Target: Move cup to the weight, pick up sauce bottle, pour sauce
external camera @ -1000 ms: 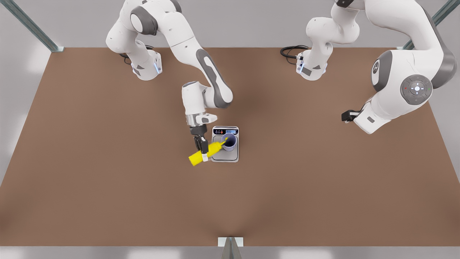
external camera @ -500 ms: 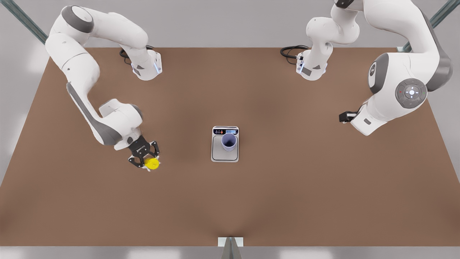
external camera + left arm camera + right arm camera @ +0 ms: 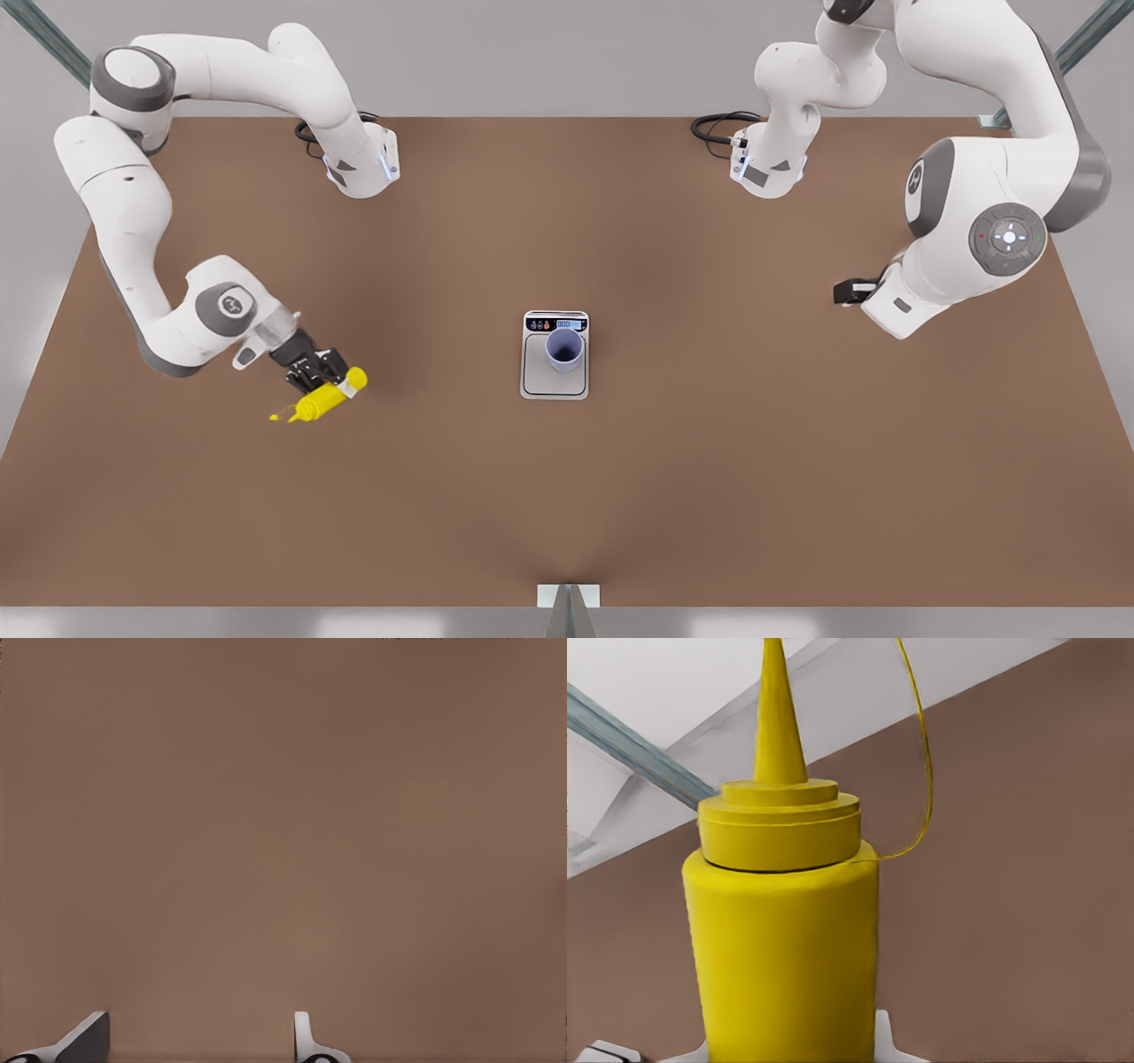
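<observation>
- The right pincer [image 3: 321, 379] is closed tight around the sauce bottle [image 3: 324, 399], far over on the front view's left, well away from the weight [image 3: 555, 386].
- The sauce bottle is tipped on its side, and its thin tip points away from the cup [image 3: 564, 349]. Held like that, no sauce can land in the cup.
- In the right wrist view the pincer holds the sauce bottle [image 3: 784, 939] low on its body. That leaves the tip free for pouring.
- The cup stands upright on the weight's steel plate, near the little blue screen. I think it sits there so the sauce can be weighed.
- The left pincer [image 3: 849, 290] waits far off on the front view's right, up over the counter [image 3: 753, 478]. It holds nothing.
- In the left wrist view the two fingers [image 3: 307, 1045] stand apart over the bare counter. Only their tips peek in, so how wide they are open is hard to tell.
- I think the bottle is being put away, or it still needs to go over the cup.
</observation>
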{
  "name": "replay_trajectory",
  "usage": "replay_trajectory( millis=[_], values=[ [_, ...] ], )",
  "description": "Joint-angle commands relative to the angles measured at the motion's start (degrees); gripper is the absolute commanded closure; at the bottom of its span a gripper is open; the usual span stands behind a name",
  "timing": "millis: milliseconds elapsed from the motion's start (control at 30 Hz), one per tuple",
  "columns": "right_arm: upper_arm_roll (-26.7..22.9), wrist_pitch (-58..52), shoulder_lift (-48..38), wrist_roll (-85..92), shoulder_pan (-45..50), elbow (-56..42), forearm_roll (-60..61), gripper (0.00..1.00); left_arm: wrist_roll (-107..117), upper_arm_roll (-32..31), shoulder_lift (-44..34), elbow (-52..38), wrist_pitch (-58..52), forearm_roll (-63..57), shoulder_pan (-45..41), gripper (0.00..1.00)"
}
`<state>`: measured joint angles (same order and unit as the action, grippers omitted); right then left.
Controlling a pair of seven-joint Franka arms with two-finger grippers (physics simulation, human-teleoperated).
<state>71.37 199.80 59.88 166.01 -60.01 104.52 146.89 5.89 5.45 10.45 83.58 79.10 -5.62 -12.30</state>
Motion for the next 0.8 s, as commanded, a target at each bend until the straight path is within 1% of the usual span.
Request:
replay_trajectory(
  millis=[0, 100, 167, 267, 367, 433, 633, 667, 733, 767],
  values=[
    [0.0, -0.02, 0.06, 69.88, -0.2, -0.1, -0.02, 0.42, 0.0, 0.0, 0.01, 0.0, 0.0, -0.01, -0.01, 0.0],
    [1.14, -0.11, -0.38, 88.23, -0.2, -2.56, -0.11, 0.42, 0.0, 0.0, 0.01, 0.0, 0.09, -0.01, -0.01, 0.0],
    [0.79, -0.2, -0.64, 99.49, -0.46, -3.7, -0.38, 0.42, 0.0, 0.0, 0.01, 0.0, 0.09, -0.01, -0.01, 0.0],
    [-0.44, -0.37, 0.06, 111.11, -0.55, -3.53, -0.55, 0.42, 0.09, 0.0, 0.01, 0.0, -0.09, -0.01, -0.01, 0.0],
    [-0.53, -0.55, -0.47, 112.17, -0.29, -3.18, -2.48, 0.42, 0.18, 0.0, 0.1, 0.0, -0.09, -0.01, -0.01, 0.0],
    [-0.44, -2.48, -1.96, 114.54, 0.68, -3.62, -5.91, 0.42, 0.17, 0.0, 0.28, 0.0, -0.09, -0.01, -0.01, 0.0],
    [-0.44, -5.03, -5.3, 114.81, 1.82, -2.65, -9.87, 0.42, 0.35, 0.0, 0.37, 0.0, -0.17, -0.01, -0.01, 0.0],
    [-0.53, -6.17, -5.82, 114.81, 1.74, -1.86, -10.13, 0.42, 0.35, 0.0, 0.37, 0.0, -0.17, -0.01, -0.01, 0.0],
    [-0.62, -12.67, -10.04, 114.72, 1.12, 3.67, -10.92, 0.42, 0.35, 0.0, 0.45, 0.0, -0.17, -0.01, -0.01, 0.0],
    [-0.97, -14.34, -10.66, 114.72, 0.68, 5.08, -10.92, 0.42, 0.35, 0.0, 0.45, 0.0, -0.17, 0.08, -0.01, 0.0]
  ],
)
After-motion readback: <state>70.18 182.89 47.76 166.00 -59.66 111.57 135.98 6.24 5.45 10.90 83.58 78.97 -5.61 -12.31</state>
